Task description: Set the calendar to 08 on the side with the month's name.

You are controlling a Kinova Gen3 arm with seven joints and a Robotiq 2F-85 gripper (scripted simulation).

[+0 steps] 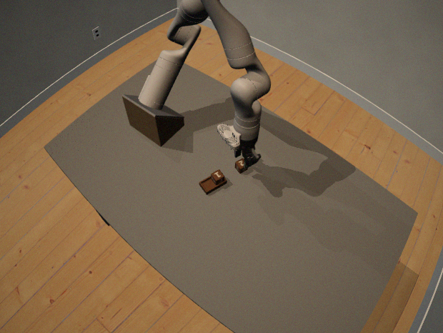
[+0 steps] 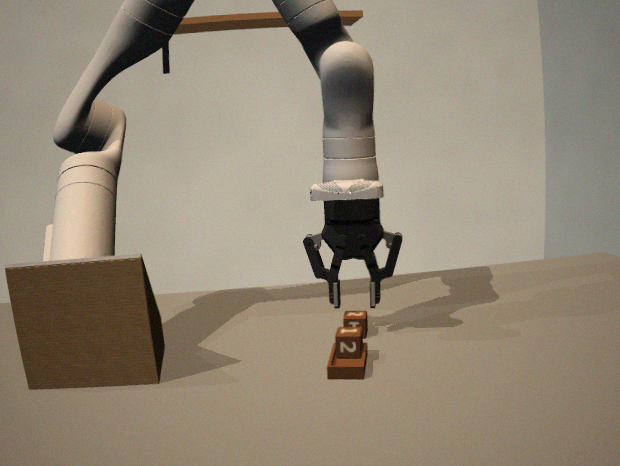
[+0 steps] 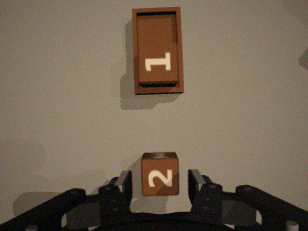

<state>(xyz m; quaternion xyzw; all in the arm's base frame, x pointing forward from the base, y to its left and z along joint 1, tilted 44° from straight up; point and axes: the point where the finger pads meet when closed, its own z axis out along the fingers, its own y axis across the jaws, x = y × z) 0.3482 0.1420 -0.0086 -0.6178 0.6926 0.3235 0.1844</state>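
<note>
Brown cube [image 3: 160, 173] with a 2 on top stands on the table [image 1: 250, 232] outside the tray [image 3: 137, 49], directly under the jaws, which hang just above it, parted and gripping nothing. Another cube [image 3: 157, 61], showing 1, sits in the tray's end nearer them.

We are looking at a bare indoor test room: plain grey walls [image 1: 340, 36] are enclosing a plank wooden floor [image 1: 53, 271], a grey mat [image 1: 214, 250] is covering its middle, and a wall socket [image 1: 96, 33] is showing far left.
</note>
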